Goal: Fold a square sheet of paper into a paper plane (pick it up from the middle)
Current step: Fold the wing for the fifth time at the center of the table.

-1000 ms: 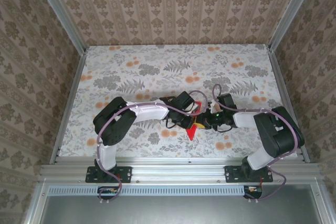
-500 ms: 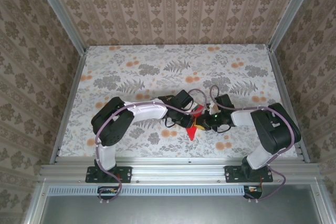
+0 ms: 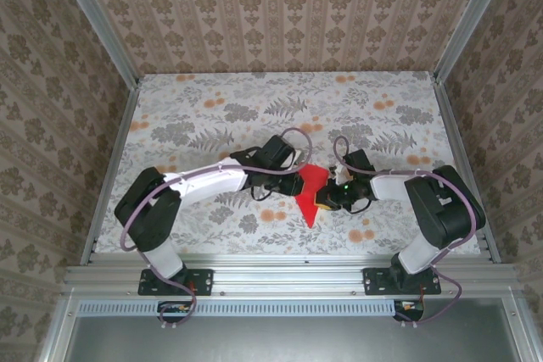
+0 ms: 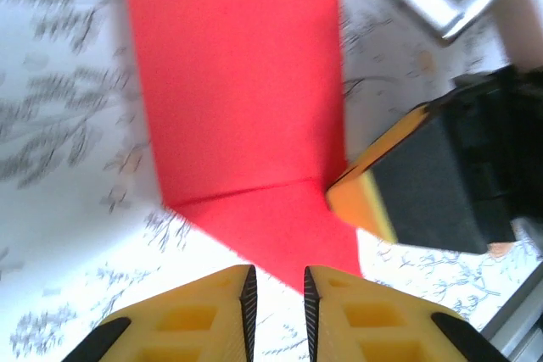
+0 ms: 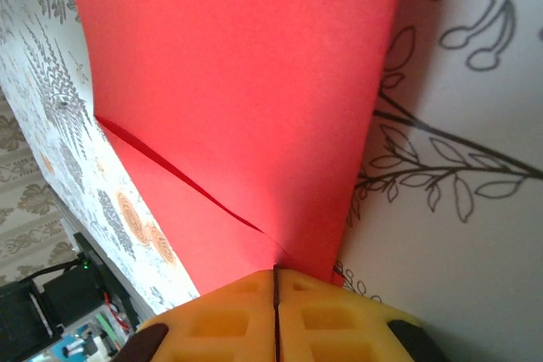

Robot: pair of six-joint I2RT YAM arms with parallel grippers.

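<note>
Two arms meet near the front centre of the table (image 3: 212, 99), which carries a grey leaf print with orange flowers. The red paper (image 3: 312, 192) lies between them on the table surface, partly folded: the top external view shows a broad upper part narrowing to a point that faces the near edge. The right gripper (image 5: 276, 281) is clamped on the paper. In the right wrist view its yellow fingers are pressed together with no gap, and the paper's edge enters the seam between them. A diagonal crease or overlapping flap runs across the sheet from that pinch point towards the left of the view. The left gripper (image 4: 277, 275) is raised beside the left edge of the paper's broad part with its jaws slightly parted. The narrow gap holds nothing, and the table print is visible through it. In the left wrist view the sheet shows a fold line across its lower part. One yellow-edged black finger (image 4: 424, 184) of the right arm rests at the paper's right margin.
</note>
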